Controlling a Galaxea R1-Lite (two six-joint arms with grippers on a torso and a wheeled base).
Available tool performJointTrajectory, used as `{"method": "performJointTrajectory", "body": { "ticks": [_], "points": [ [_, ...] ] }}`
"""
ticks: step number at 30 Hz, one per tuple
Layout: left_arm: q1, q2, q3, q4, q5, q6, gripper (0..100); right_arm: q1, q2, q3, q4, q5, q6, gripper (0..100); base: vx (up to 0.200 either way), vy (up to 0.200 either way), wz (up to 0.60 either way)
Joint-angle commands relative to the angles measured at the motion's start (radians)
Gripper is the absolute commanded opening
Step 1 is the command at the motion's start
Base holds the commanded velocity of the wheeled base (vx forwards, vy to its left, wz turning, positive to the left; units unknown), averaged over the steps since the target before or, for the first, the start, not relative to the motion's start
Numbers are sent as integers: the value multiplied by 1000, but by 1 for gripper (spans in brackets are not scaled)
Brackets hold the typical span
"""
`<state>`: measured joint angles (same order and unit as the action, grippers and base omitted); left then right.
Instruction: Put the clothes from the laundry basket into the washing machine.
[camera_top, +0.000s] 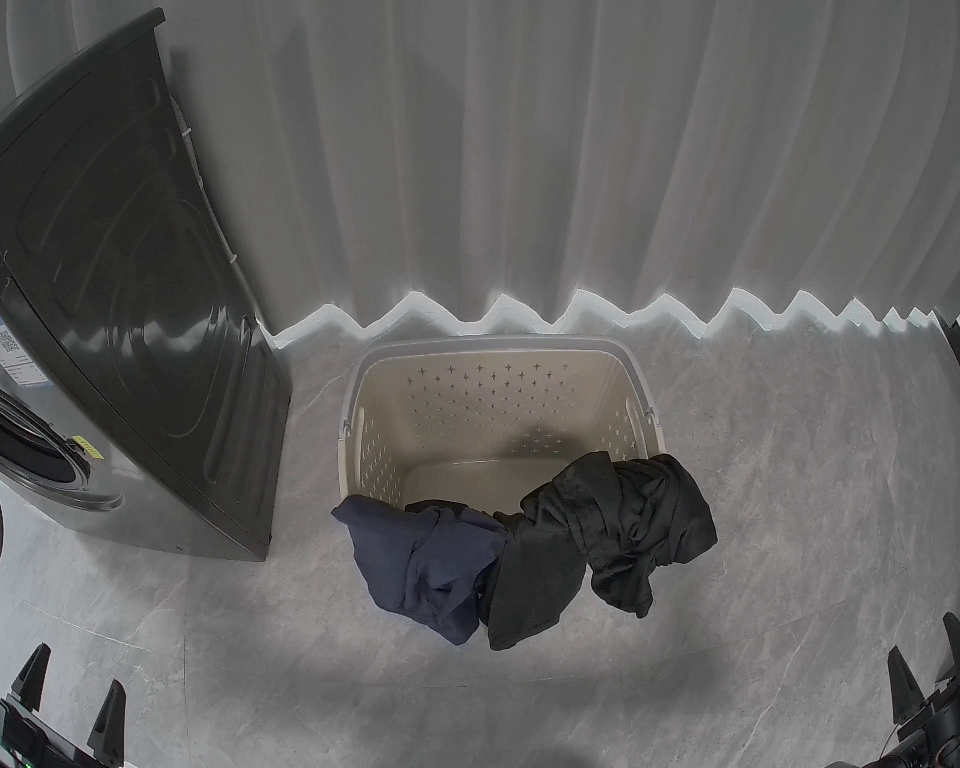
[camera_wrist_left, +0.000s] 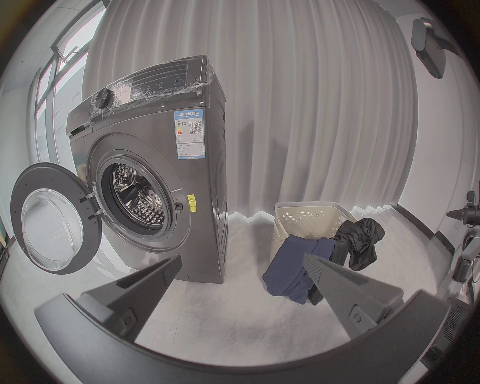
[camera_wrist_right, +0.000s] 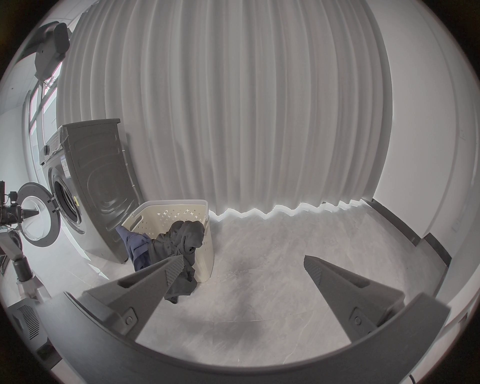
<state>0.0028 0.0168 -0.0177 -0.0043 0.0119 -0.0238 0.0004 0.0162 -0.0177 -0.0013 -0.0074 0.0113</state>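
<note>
A beige laundry basket (camera_top: 500, 352) stands on the floor before the curtain. A navy garment (camera_top: 425, 565) and a black garment (camera_top: 610, 525) hang over its near rim. The dark grey washing machine (camera_top: 130, 330) stands to the basket's left; its round door (camera_wrist_left: 52, 217) is swung open and the steel drum (camera_wrist_left: 136, 196) shows. My left gripper (camera_top: 70, 692) is open and empty, low at the near left, well short of the basket. My right gripper (camera_top: 928, 655) is open and empty at the near right. The basket (camera_wrist_right: 172, 216) and clothes (camera_wrist_right: 175, 245) also appear in the right wrist view.
A grey pleated curtain (camera_top: 560, 150) closes off the back. Grey marble-look floor (camera_top: 790, 480) lies open to the right of the basket and in front of it. A dark baseboard (camera_wrist_right: 405, 227) runs along the right wall.
</note>
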Motion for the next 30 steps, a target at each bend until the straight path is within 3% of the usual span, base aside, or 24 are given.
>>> {"method": "performJointTrajectory", "body": {
  "ticks": [1, 16, 19, 22, 25, 30],
  "points": [
    [0, -11, 18, 0, 0, -1, 100, 1, -16, 18, 0, 1, 3, 100, 0, 0, 0],
    [0, -11, 18, 0, 0, 2, 100, 0, -16, 18, -16, -5, 13, 100, 0, 0, 0],
    [0, -11, 18, 0, -1, -1, 100, -2, -2, -107, -59, -8, 10, 100, 0, 0, 0],
    [0, -11, 18, 1, -1, -1, 100, 13, 119, -154, -37, -6, 12, 100, 0, 0, 0],
    [0, -11, 16, 1, -1, -2, 100, 39, 261, -68, -49, 23, 47, 100, 0, 0, 0],
    [0, -11, 16, 1, -1, -4, 100, 87, 435, -44, -89, 92, 98, 100, 0, 0, 0]
  ]
}}
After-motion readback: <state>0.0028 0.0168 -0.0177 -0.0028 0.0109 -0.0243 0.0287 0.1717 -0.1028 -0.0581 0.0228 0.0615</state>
